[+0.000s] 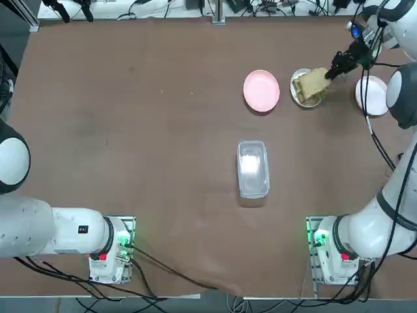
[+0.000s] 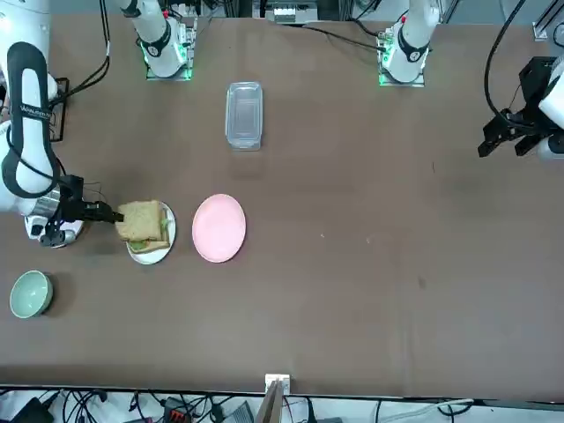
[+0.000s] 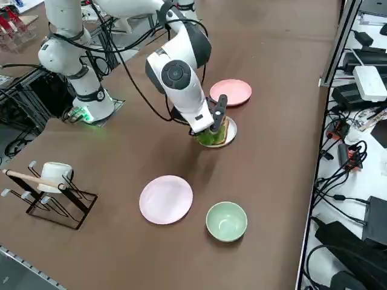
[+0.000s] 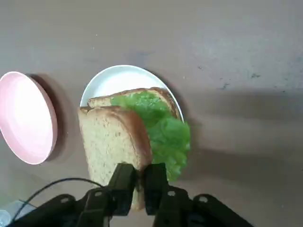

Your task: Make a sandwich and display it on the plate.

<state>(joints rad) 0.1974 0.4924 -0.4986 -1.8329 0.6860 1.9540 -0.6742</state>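
Right gripper (image 4: 138, 182) is seen low over the white plate (image 4: 113, 80), near the far right corner of the bench as seen from the robot's side. Fingers are nearly together, with the near edge of the top bread slice (image 4: 113, 142) pinched between them; whether the grip is firm or just loosening cannot be told. The top slice is held tilted, lifted off the stack at the gripped edge.

The sandwich (image 1: 310, 83) is located on the white plate: bottom slice (image 4: 142, 94) flat on the plate, green lettuce (image 4: 165, 132) on it and spilling past the slice's edge on one side, top slice partly over the lettuce and shifted off to one side. Part of the plate's rim is left bare on the side away from the gripper.

A pink plate (image 1: 261, 90) is set just beside the white plate, toward the bench's middle, not touching it. A pale pink plate (image 1: 372, 94) is seen near the right edge, partly hidden by the arm. A pale-green bowl (image 3: 226, 220) stands near it, close to the far edge. A clear plastic box (image 1: 253, 167) lies around the bench's centre, well apart from the plates. A small rack with a white mug (image 3: 53, 176) stands off the right side, seen clearly in the side view only.
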